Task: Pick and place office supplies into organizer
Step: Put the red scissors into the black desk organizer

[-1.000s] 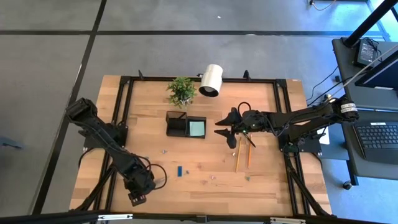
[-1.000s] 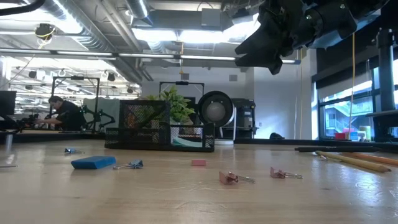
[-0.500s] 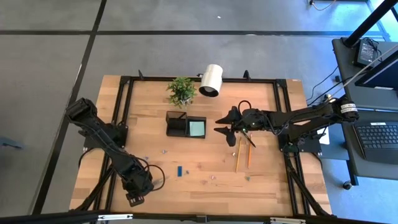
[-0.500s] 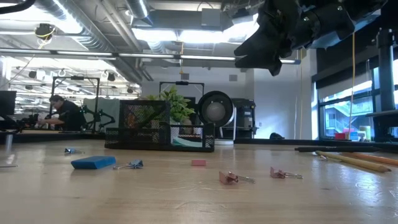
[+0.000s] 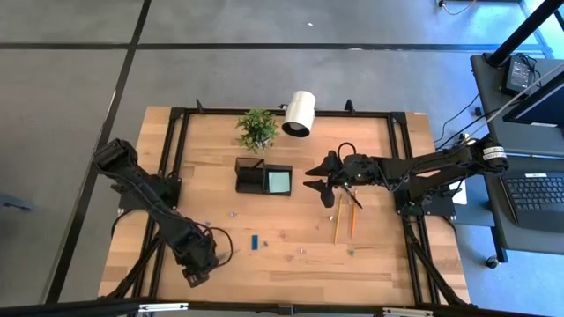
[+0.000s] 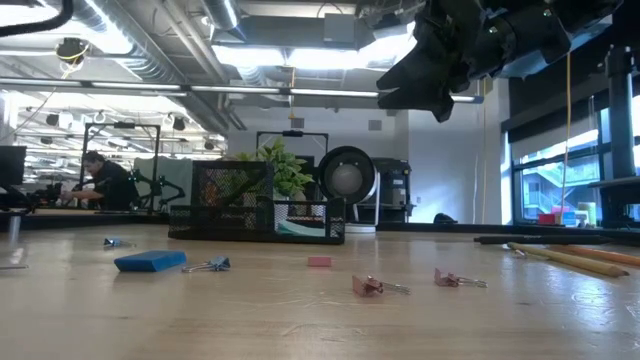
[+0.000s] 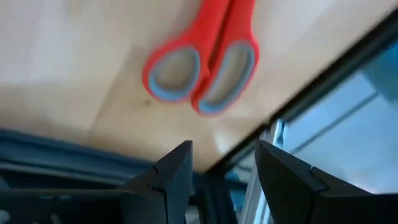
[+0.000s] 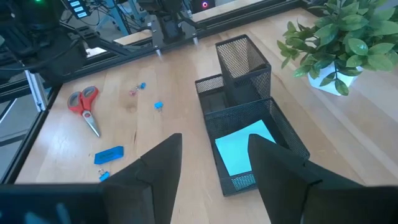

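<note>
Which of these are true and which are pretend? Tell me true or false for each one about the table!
1. The teal note pad lies inside the black organizer. True.
2. The red-handled scissors are already in the organizer. False: they lie on the wooden table, near its edge.
3. The left gripper is open, with nothing between its fingers. True.
4. The two pencils stand upright in the organizer. False: they lie flat on the table near the right gripper.
5. A green plant stands behind the organizer. True.
</note>
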